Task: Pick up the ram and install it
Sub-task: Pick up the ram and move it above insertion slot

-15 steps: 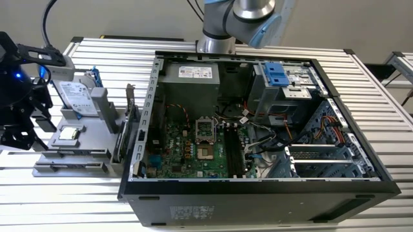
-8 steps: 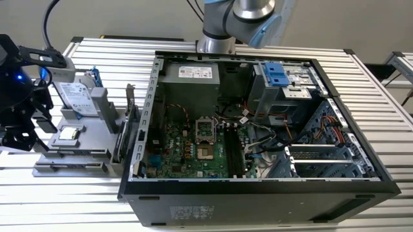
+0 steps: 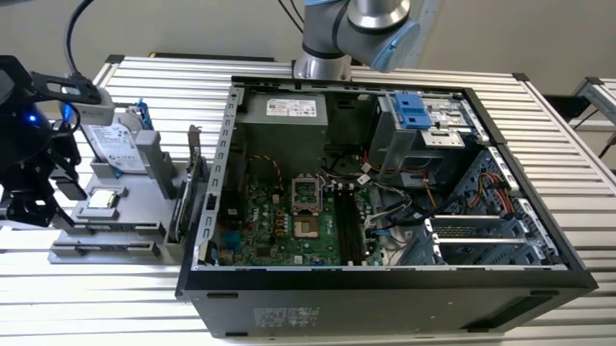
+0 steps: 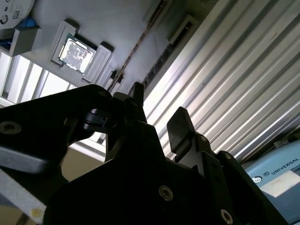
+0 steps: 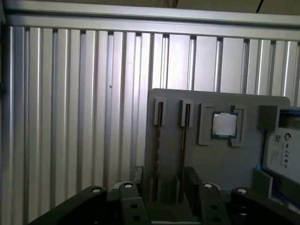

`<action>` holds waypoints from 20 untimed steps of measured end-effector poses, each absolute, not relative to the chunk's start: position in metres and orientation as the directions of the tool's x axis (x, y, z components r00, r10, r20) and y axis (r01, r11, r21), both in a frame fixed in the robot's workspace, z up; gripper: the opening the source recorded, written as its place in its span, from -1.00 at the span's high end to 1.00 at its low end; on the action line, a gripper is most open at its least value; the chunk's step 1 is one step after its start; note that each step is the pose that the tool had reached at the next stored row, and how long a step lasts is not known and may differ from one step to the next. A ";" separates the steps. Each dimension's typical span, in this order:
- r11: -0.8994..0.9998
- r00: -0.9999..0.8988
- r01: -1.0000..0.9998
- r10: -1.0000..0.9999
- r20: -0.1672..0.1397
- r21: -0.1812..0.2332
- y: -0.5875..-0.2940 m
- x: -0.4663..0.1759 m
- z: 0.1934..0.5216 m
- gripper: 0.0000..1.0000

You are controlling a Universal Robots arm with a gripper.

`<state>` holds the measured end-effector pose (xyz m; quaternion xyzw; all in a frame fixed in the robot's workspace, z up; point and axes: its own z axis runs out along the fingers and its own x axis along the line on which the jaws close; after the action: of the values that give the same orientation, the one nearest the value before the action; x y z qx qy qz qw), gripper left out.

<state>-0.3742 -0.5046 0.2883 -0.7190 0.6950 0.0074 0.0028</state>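
Note:
The ram appears edge-on as a thin dark strip standing in a slot of the grey holder, with a second strip in the neighbouring slot. In the second wrist view one strip runs slantwise across the holder. My gripper hangs above these slots, open, with both strips between its black fingers and nothing held. The exterior view has the gripper at the left end of the holder, left of the open computer case.
The holder also carries a processor chip, a hard drive and an upright card. Inside the case, the motherboard has dark memory slots and loose cables. Everything rests on a ribbed aluminium table.

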 end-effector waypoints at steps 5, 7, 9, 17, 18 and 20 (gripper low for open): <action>-0.038 0.038 -0.999 -0.999 -0.015 0.006 -0.505 -0.374 0.286 -1.00; -0.039 0.039 -0.999 -0.999 -0.015 0.006 -0.505 -0.374 0.285 -1.00; -0.040 0.040 -0.999 -0.999 -0.015 0.006 -0.505 -0.374 0.284 -1.00; -0.043 0.043 -0.999 -0.999 -0.015 0.006 -0.505 -0.374 0.279 -1.00; -0.043 0.043 -0.999 -0.999 -0.015 0.006 -0.505 -0.374 0.278 -1.00; -0.043 0.043 -0.999 -0.999 -0.015 0.006 -0.505 -0.374 0.277 -1.00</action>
<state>-0.3740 -0.5046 0.2765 -0.7223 0.6916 0.0074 0.0028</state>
